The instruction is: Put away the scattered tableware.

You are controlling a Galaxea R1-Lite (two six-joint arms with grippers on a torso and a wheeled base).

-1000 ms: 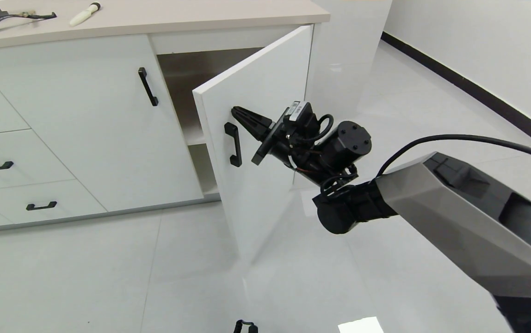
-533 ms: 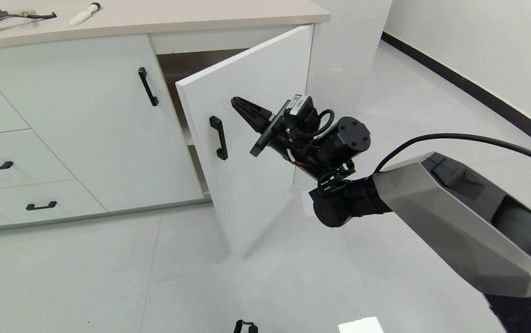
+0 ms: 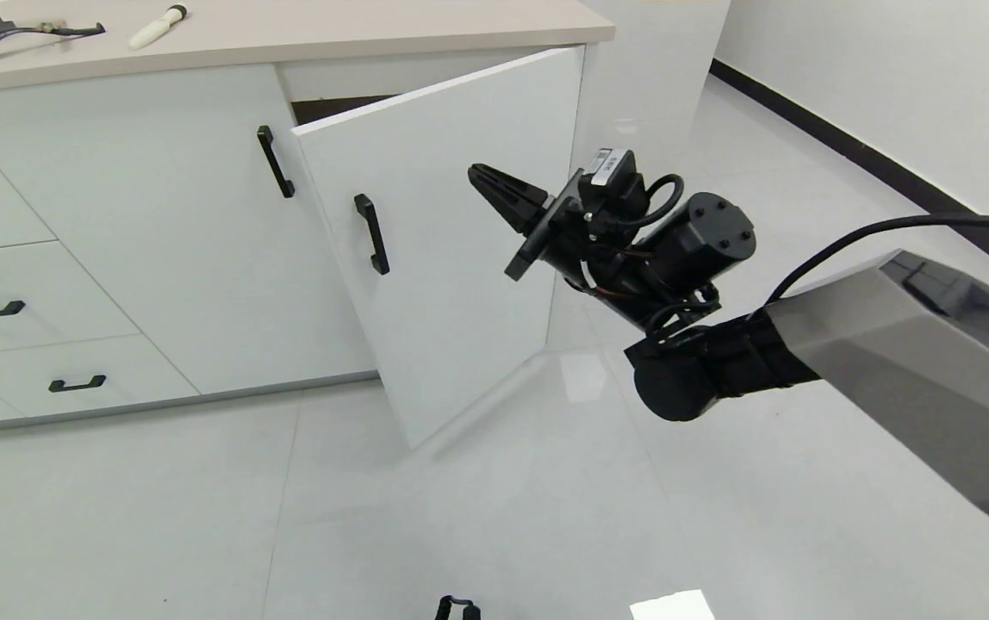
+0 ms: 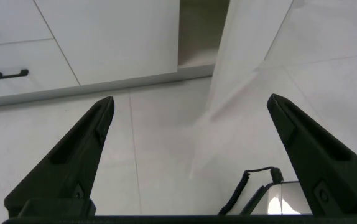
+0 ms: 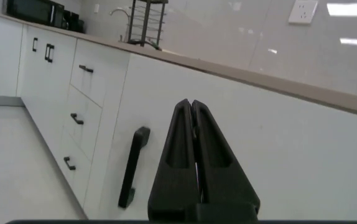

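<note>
**Right arm moving in front of the half-open cabinet door, tableware up on the counter**

The room from my end: glossy pale tile floor, and a white wall with a black baseboard off to the right gripper's right. Ahead is a run of white cabinets under a beige countertop. There are drawers with black pulls far to the gripper's left.

The right gripper has its fingers pressed together with nothing between them. It is moving in front of the cabinet door, which stands part open with a dark gap along its top edge. The door handle is just to the gripper's left and a bit lower, running up and down. I can't tell whether the fingertips actually touch the panel. The wrist view gives the same picture, with the pinched right gripper right beside the door handle.

The left gripper is spread wide, holding nothing, and hangs low over the floor with the door's bottom corner ahead of it.

The tableware is well above and to the left of the right gripper. A white-handled utensil lies flat on the countertop. Its long axis is diagonal, with the dark-tipped end toward the back right. Farther left is a black utensil, lying roughly crosswise, and I can't make out what kind it is.
</note>
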